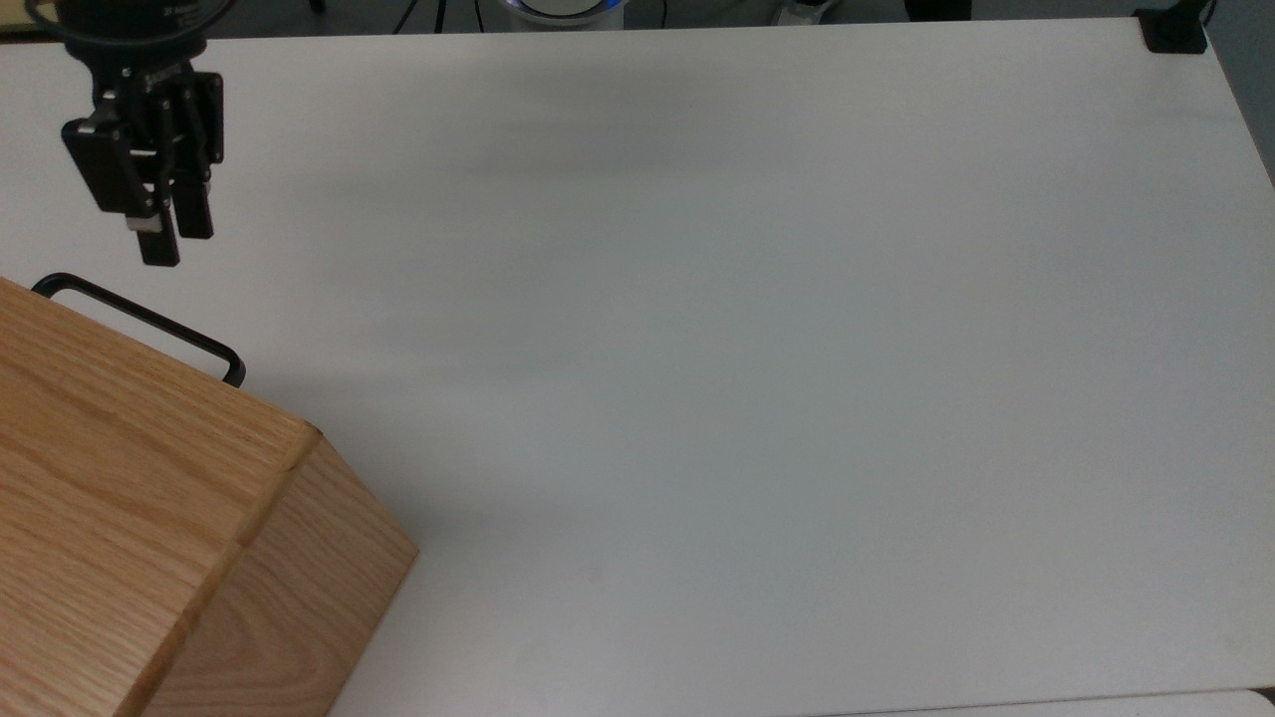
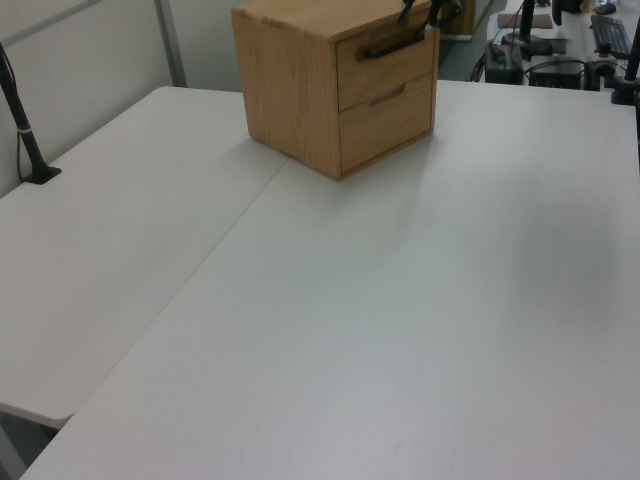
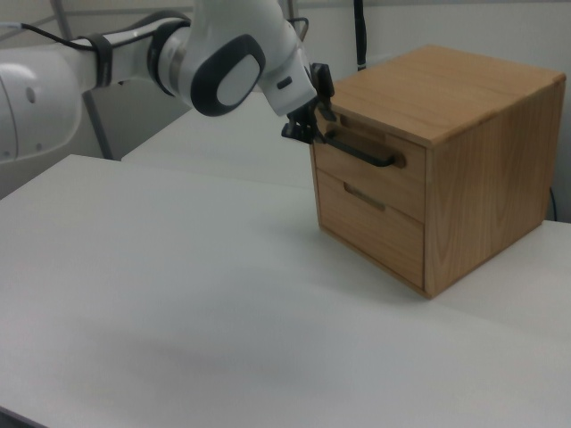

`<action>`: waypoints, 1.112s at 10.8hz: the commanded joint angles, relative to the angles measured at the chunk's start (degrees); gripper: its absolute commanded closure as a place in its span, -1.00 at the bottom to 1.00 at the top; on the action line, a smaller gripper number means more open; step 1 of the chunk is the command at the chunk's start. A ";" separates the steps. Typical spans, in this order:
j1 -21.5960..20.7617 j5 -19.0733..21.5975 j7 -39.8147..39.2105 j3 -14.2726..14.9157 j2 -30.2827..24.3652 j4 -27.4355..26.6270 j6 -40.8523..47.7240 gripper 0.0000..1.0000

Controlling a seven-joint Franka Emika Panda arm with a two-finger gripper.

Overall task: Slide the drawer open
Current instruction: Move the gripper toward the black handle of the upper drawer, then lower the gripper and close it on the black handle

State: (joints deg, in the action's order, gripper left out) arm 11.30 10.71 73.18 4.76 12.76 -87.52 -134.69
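The drawer (image 3: 368, 178) is the upper of two in an oak cabinet (image 3: 482, 169). Its front lies flush with the cabinet, and a long black bar handle (image 3: 359, 150) runs across it. In the top view the handle (image 1: 139, 324) sticks out past the cabinet top (image 1: 120, 478). My gripper (image 1: 177, 244) hangs open just beyond the handle's far end, holding nothing. In the right view the gripper (image 3: 312, 130) sits right at the handle's left end; I cannot tell whether it touches. The left view has the drawer (image 2: 385, 68) at the top, with the gripper (image 2: 420, 12) above its handle (image 2: 393, 44).
The cabinet stands on a wide white table (image 1: 747, 349). A lower drawer (image 3: 370, 227) with a slot pull sits under the upper one. A black clamp mount (image 1: 1173, 32) grips the table's far corner, and a black pole (image 2: 22, 130) stands at the left view's left.
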 commanded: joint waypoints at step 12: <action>0.56 -2.78 -0.58 0.08 7.19 2.09 -7.16 0.61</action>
State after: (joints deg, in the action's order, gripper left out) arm 12.13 10.49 73.30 4.76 19.45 -86.06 -140.73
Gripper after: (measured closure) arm 0.586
